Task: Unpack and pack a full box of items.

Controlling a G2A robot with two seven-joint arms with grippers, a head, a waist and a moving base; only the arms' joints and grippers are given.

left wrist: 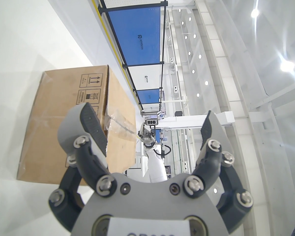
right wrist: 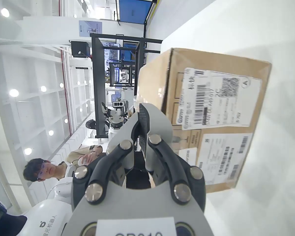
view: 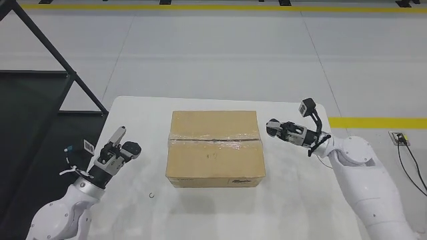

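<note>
Cardboard box (view: 215, 148) sits centre frame in top view on white table (view: 140, 117). Flaps shut, clear tape along the seam. Left gripper (view: 125, 143) at lower left of frame, well apart from box's left side, fingers spread wide, nothing betw. them. Right gripper (view: 270, 128) just right of box's upper right corner, near but not touching, fingers pressed together, empty. In right wrist view, box end w/ shipping labels (right wrist: 216, 99) faces that gripper.
</note>
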